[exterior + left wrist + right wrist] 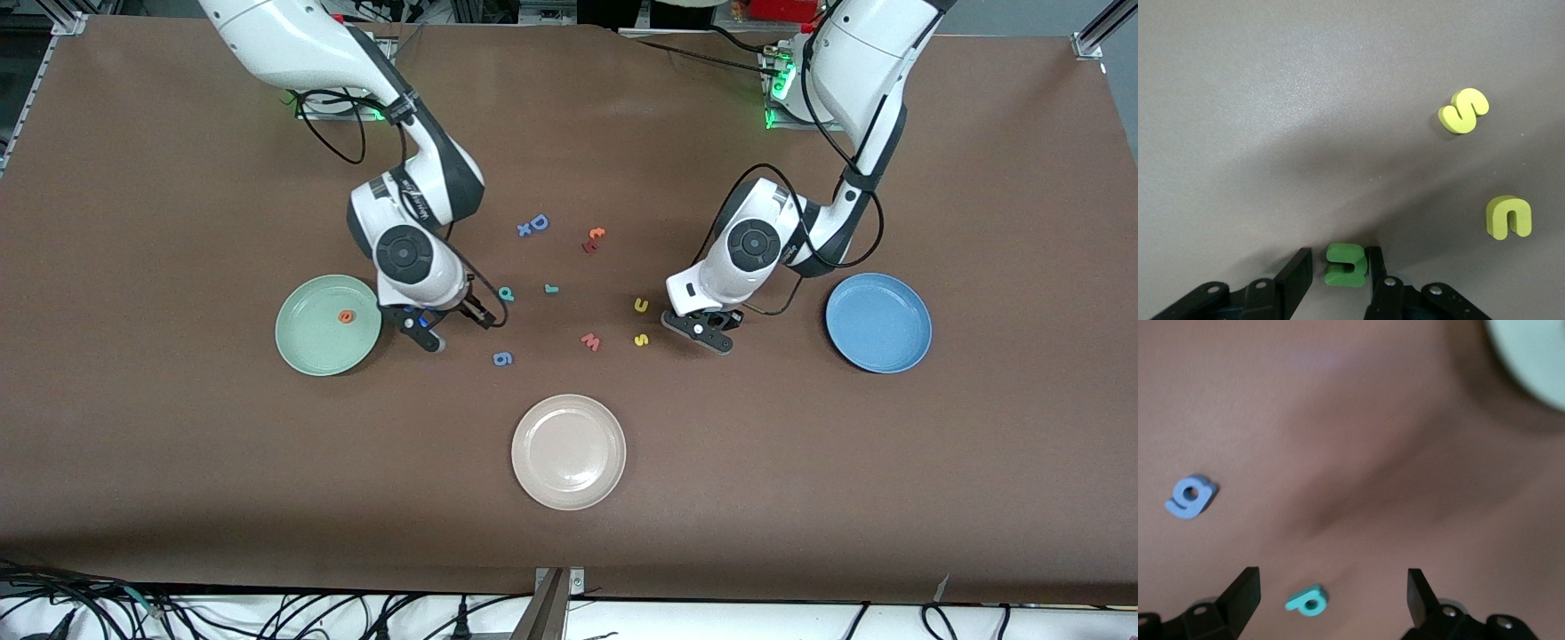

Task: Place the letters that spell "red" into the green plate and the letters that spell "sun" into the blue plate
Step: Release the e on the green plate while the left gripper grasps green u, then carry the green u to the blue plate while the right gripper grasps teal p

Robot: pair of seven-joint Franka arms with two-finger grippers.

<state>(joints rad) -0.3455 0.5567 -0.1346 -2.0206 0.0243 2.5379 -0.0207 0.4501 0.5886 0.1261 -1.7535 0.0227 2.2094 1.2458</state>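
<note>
The dark green "n" (1346, 264) lies on the table between the jaws of my left gripper (1338, 261). One finger touches it and a narrow gap shows at the other. Yellow "s" (1463, 111) and "u" (1508, 217) lie close by. In the front view the left gripper (707, 333) hides the "n", beside the "u" (640, 305) and "s" (640, 340). The blue plate (877, 322) holds nothing. My right gripper (1331, 583) hangs wide open over the teal "d" (1307, 601). The orange "e" (345, 316) lies in the green plate (311, 342). The teal "r" (551, 288) lies mid-table.
A pink "w" (590, 341) lies near the "s". A blue "g" (502, 358) lies nearer the front camera than the "d". A blue "D" (538, 222) and red letters (593, 240) lie toward the bases. A beige plate (568, 452) sits nearest the camera.
</note>
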